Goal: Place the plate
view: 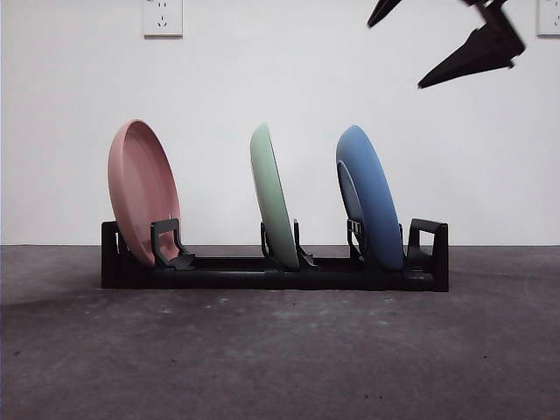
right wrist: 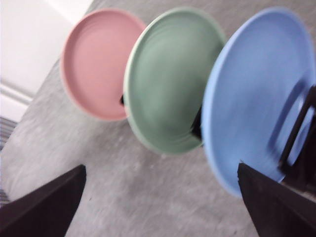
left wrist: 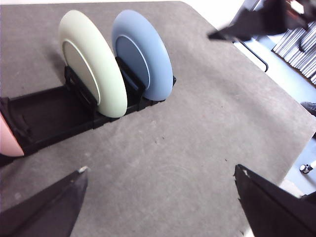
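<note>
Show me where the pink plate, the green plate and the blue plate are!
pink plate (view: 140, 197), front view, on its rounded back, standing in the rack.
green plate (view: 274, 197), front view, on its thin edge-on side.
blue plate (view: 372, 192), front view, on its curved back.

A smooth, matt plastic look is shown by the pink plate (view: 140, 192), green plate (view: 273, 197) and blue plate (view: 372, 197). The rack (view: 262, 273) is seen as black plastic, faintly shiny. The counter (view: 280, 350) is covered in rough, matt grey.
</note>
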Robot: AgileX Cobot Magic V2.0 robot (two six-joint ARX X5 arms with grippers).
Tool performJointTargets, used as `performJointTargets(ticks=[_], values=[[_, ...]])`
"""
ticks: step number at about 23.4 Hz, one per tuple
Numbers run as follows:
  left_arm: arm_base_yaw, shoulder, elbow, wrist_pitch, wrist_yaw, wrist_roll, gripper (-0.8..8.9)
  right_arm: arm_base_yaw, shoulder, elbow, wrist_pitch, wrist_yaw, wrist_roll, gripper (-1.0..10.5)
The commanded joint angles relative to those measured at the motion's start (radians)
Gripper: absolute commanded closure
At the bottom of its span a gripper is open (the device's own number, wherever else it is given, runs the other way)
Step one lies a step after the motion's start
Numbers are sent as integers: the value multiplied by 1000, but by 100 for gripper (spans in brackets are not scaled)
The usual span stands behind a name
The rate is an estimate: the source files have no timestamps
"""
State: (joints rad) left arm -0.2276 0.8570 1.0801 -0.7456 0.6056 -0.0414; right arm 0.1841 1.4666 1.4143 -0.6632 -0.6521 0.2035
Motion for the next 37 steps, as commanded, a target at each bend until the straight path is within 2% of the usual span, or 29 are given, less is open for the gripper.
performJointTargets(ticks=[1, 7, 13, 15, 18, 23, 26, 33, 37], values=[[-4, 0, 20, -2, 5, 1, 345, 5, 97, 109, -3, 17, -3, 454], [-4, -3, 20, -3, 5, 1, 345, 13, 314, 299, -5, 40, -2, 458], [-4, -3, 20, -3, 5, 3, 345, 31, 423, 326, -7, 27, -6, 552], [-4, -3, 20, -3, 5, 4, 345, 36, 436, 326, 0, -3, -10, 654], [-4, -3, 20, -3, 5, 4, 345, 37, 436, 326, 7, -2, -13, 793], [-4, -3, 20, -3, 5, 4, 345, 36, 436, 326, 3, -3, 4, 924], [-4, -3, 20, -3, 5, 4, 345, 36, 435, 327, 5, -5, 23, 935], [-10, -3, 20, -3, 5, 4, 345, 29, 388, 355, 5, -105, 93, 935], [-22, -3, 20, -17, 5, 5, 345, 29, 319, 355, -4, -114, 100, 935]])
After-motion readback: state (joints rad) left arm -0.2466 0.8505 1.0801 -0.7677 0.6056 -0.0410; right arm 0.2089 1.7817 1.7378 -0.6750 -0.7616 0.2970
